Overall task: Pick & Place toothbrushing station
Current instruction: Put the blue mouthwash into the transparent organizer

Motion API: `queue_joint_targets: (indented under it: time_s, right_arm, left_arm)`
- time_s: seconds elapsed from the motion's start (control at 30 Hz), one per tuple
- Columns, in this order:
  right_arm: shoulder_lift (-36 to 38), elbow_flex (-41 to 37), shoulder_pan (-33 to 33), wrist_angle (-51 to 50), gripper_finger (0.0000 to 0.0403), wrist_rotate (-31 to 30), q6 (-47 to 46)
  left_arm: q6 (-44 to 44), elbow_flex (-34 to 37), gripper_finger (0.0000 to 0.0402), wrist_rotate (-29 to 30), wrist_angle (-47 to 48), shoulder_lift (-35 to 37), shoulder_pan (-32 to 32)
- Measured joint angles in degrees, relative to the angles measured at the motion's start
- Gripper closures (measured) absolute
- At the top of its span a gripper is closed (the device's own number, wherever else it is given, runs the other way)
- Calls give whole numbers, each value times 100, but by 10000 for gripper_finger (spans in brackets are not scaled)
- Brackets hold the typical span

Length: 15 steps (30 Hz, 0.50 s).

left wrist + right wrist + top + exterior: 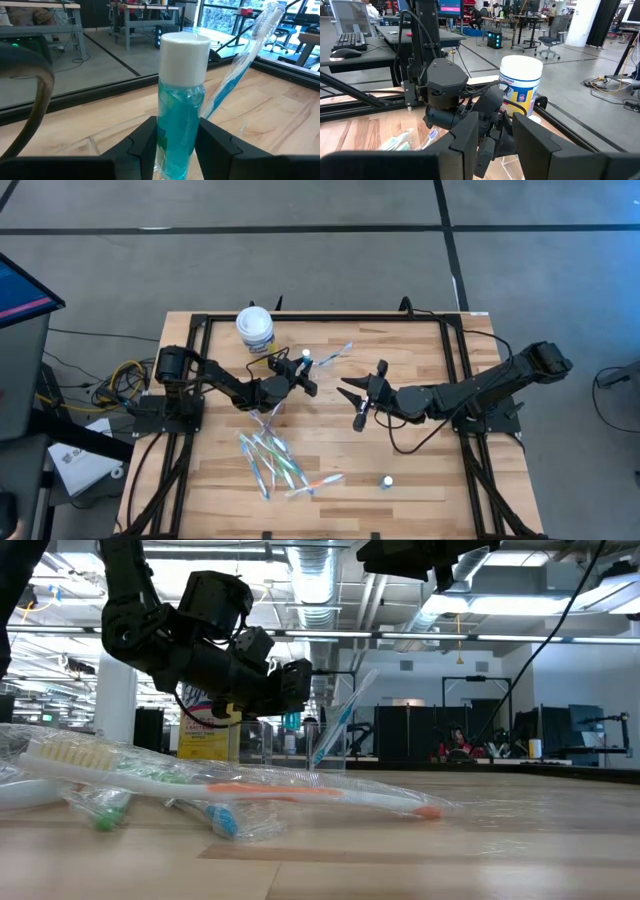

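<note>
Bright ceiling strip lights (low view), soft shadows, blurred foreground

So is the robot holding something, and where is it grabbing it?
The left gripper has a blue tube between its fingers, low on the body, under the white cap. The right gripper holds nothing.

Two robot arms, two blue tubes [180,125], one yellow canister [255,328], two clear cups, and a pile of several wrapped toothbrushes [272,458].
</note>
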<state>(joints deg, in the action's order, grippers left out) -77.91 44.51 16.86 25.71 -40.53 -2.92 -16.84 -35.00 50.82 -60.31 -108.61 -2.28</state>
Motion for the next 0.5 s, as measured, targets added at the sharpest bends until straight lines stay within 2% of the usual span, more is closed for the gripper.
queue_joint_targets:
  time_s: [0.5]
  right_arm:
    - [-2,0,-1,0,291,0,2]
  left_arm:
    - [2,0,288,-35,11,1,0]
